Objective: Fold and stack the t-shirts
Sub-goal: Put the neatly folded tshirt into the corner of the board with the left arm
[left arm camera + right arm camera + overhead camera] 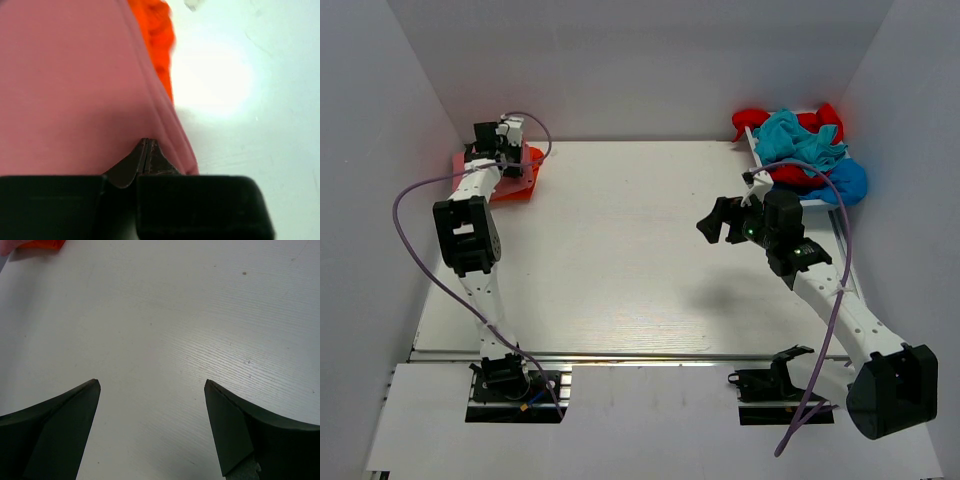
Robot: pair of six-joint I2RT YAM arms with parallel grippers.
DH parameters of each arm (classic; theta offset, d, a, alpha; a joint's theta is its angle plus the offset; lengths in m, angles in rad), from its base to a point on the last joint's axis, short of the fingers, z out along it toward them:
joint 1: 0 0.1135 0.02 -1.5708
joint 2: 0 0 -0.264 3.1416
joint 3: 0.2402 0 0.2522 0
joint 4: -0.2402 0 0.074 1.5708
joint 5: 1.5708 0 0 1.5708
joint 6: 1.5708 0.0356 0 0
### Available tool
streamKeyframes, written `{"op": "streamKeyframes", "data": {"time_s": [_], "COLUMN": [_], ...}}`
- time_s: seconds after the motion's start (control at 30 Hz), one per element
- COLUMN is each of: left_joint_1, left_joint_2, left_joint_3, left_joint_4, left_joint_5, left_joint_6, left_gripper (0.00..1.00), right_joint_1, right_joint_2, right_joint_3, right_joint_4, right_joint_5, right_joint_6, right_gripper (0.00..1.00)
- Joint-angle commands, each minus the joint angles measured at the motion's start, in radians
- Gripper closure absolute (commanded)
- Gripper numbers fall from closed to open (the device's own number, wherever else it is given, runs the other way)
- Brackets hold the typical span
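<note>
Left pincer (147,150) is closed, tips meeting at the hem of the pink t-shirt (65,90), which spreads toward 11 o'clock. The orange t-shirt (159,40) shows at 12 o'clock. Right pincer (152,385) hangs open above the bench (165,315).

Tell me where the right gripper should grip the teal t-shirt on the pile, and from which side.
Pinch a raised fold on the left edge of the teal t-shirt, coming down from above on the open-table side. It lies crumpled atop the red shirt and the blue shirt, walls close behind and to its right; the open right gripper hangs on that side.
</note>
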Motion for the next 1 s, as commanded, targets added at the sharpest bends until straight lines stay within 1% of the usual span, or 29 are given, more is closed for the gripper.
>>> {"op": "streamKeyframes", "data": {"time_s": [0.0,0.03,0.1,0.13,0.27,0.5,0.57,0.63,0.67,0.7,0.73,0.77,0.8,0.83,0.87,0.9,0.93,0.97], "left_joint_1": [-0.003,-0.003,-0.003,-0.003,-0.012,-0.012,-0.012,-0.012,-0.012,-0.012,-0.012,-0.012,-0.021,-0.021,-0.032,-0.032,-0.062,-0.079], "left_joint_2": [-0.002,0.01,0.054,0.068,0.116,0.116,0.087,0.04,0.02,0.0,-0.023,-0.048,-0.104,-0.135,-0.166,-0.197,-0.256,-0.283], "left_joint_3": [-0.022,-0.022,0.009,0.02,0.066,0.069,0.11,0.141,0.174,0.194,0.211,0.224,0.224,0.224,0.213,0.199,0.184,0.154], "left_joint_4": [-0.047,-0.067,-0.093,-0.107,-0.167,-0.178,-0.193,-0.204,-0.214,-0.224,-0.236,-0.236,-0.236,-0.224,-0.224,-0.204,-0.19,-0.169], "left_joint_5": [0.117,0.101,0.115,0.115,0.137,0.181,0.192,0.203,0.203,0.213,0.231,0.244,0.277,0.302,0.319,0.339,0.353,0.353], "left_joint_6": [0.011,0.011,0.011,0.04,0.052,0.066,0.057,0.043,0.028,0.009,-0.004,-0.021,-0.055,-0.067,-0.087,-0.11,-0.151,-0.179], "left_gripper": [0.94,1.0,1.0,1.0,1.0,1.0,0.95,0.81,0.69,0.54,0.51,0.45,0.39,0.3,0.14,0.0,0.0,0.0], "right_joint_1": [-0.001,-0.001,-0.001,-0.002,-0.001,0.001,-0.001,-0.001,-0.001,-0.001,0.001,0.001,0.001,0.001,0.001,0.002,0.002,0.001], "right_joint_2": [0.005,0.009,0.009,0.008,0.009,0.006,-0.007,-0.017,-0.017,-0.027,-0.03,-0.03,-0.04,-0.044,-0.046,-0.058,-0.061,-0.073], "right_joint_3": [-0.009,-0.014,-0.02,-0.023,-0.021,-0.012,-0.006,-0.003,-0.001,-0.006,-0.01,-0.021,-0.03,-0.058,-0.066,-0.072,-0.076,-0.095], "right_joint_4": [0.05,0.05,0.047,0.082,0.08,0.087,0.085,0.093,0.096,0.111,0.12,0.128,0.148,0.172,0.182,0.194,0.2,0.211], "right_joint_5": [-0.001,-0.001,-0.004,-0.004,-0.004,-0.022,-0.028,-0.039,-0.047,-0.057,-0.071,-0.076,-0.083,-0.094,-0.1,-0.102,-0.112,-0.116], "right_joint_6": [0.002,0.002,0.003,0.003,-0.005,-0.005,-0.005,-0.008,-0.009,-0.008,-0.008,0.0,0.002,0.017,0.023,0.026,0.029,0.037], "right_gripper": [0.1,0.1,0.1,0.1,0.1,0.1,0.1,0.1,0.1,0.1,0.1,0.1,0.1,0.1,0.1,0.1,0.1,0.1]}}
